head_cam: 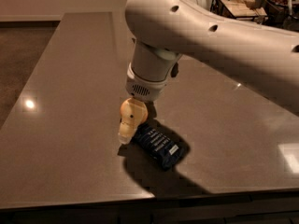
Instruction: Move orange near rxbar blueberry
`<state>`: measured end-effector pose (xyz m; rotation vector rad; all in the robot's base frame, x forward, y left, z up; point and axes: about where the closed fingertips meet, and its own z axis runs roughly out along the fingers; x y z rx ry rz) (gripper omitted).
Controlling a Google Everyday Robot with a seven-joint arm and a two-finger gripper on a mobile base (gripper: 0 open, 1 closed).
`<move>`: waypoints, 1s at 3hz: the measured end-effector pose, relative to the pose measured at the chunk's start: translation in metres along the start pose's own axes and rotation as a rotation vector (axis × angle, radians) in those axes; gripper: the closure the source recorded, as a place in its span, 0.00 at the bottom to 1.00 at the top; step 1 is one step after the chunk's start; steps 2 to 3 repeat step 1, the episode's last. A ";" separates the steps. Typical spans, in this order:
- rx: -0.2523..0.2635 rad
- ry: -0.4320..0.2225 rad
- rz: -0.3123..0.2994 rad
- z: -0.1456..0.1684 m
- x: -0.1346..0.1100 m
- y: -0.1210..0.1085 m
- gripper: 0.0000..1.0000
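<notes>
Grey-brown glossy table [70, 125], with lamp glints on it. White arm [210, 36] reached in from the upper right, wrist pointing down over the near middle of the top. Gripper [126, 133] hung below the wrist, low over the surface. Gripper fingers showed as a rounded yellow-orange lump, just beside the upper-left end of the rxbar blueberry [158, 146]. Bar lay flat and angled, white label toward lower right. Could not tell whether the gripper clasped anything or stood loose.
</notes>
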<state>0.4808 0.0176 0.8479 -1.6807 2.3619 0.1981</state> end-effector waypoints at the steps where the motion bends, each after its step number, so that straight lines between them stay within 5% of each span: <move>1: 0.000 0.000 0.000 0.000 0.000 0.000 0.00; 3: 0.000 0.000 0.000 0.000 0.000 0.000 0.00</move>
